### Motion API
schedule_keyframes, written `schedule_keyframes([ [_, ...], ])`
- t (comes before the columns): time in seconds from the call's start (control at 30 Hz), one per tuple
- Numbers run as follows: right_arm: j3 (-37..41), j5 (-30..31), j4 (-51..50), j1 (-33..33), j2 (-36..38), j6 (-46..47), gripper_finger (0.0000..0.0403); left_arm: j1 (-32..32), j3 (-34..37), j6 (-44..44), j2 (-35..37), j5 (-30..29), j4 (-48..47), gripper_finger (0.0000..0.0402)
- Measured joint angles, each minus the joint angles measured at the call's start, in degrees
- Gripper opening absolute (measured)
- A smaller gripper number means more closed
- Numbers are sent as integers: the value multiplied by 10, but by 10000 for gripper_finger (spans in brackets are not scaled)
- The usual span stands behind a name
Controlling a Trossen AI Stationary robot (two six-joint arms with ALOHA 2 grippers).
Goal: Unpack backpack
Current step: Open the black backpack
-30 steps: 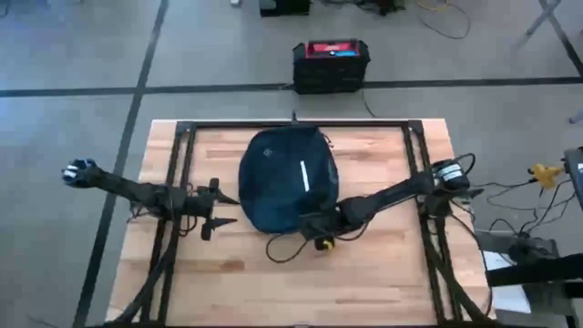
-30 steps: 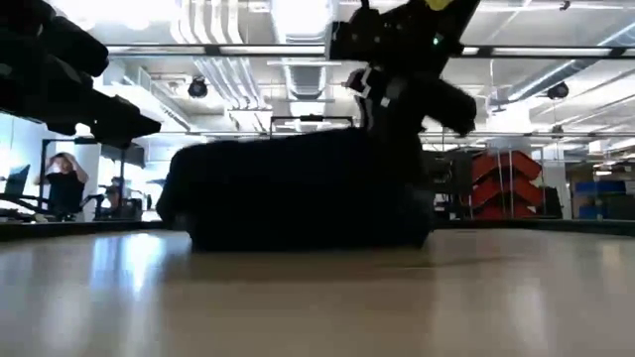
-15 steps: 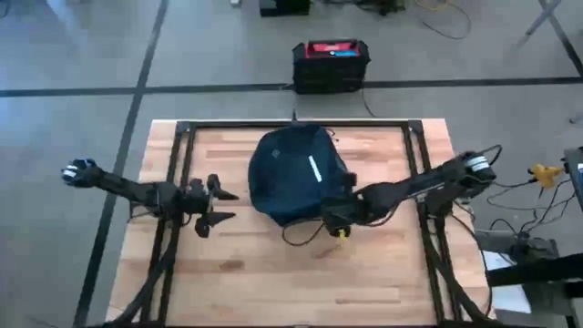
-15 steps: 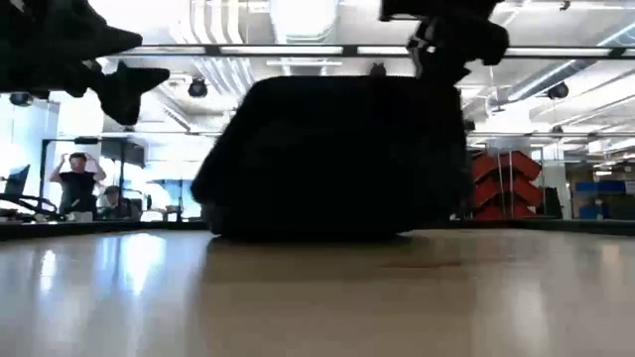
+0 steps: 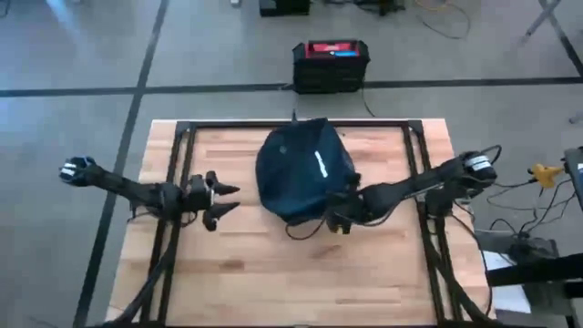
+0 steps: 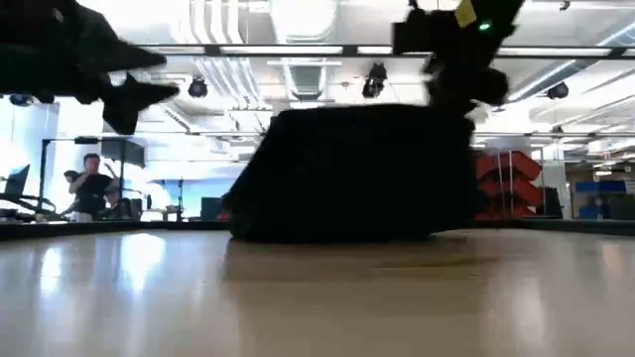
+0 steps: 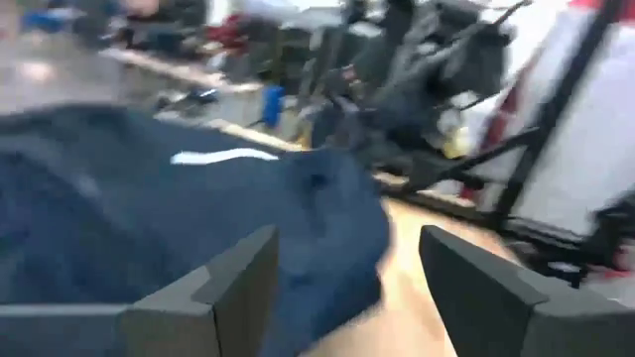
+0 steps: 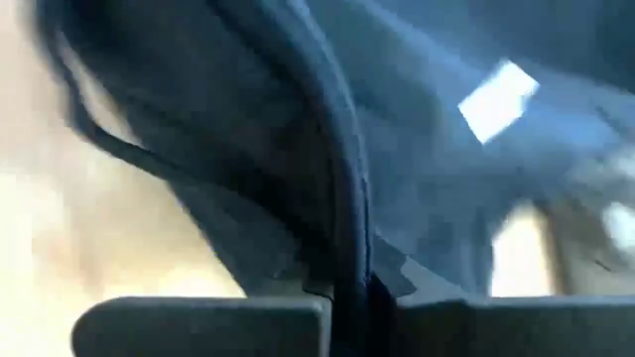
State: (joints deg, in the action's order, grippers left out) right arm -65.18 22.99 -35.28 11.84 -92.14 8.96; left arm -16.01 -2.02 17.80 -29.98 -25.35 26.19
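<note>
Left arm: enters from the left edge of the high view and reaches right across the left-centre of the frame, roughly level.
Left gripper (image 5: 221, 200): at left-centre of the high view; fingers spread apart, nothing between them. In the left wrist view the two fingers (image 7: 230, 288) stand well apart at the lower frame.
Right arm: enters from the right-centre of the high view and slants down-left toward the middle of the frame.
Right gripper (image 5: 339, 219): just below centre of the high view; jaws pressed together, pinching a dark strap of the backpack (image 5: 303, 169); the right wrist view shows that strap running down into the closed fingers (image 8: 308, 319).
</note>
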Motion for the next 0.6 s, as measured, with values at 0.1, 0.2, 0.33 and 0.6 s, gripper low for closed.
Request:
schedule_keyframes([
  [0.1,10,-108,148,-10,-16,-71,0,0,0,19,-56,-2,38,187],
  [0.2,5,-147,226,-20,-32,-113,0,-2,-4,29,-112,3,118,160],
  [0.33,-12,-138,268,-41,-57,-149,0,-7,-44,3,-181,10,144,126],
  [0.6,-19,-136,287,-71,-101,-154,0,-16,-180,-86,-343,7,81,92],
])
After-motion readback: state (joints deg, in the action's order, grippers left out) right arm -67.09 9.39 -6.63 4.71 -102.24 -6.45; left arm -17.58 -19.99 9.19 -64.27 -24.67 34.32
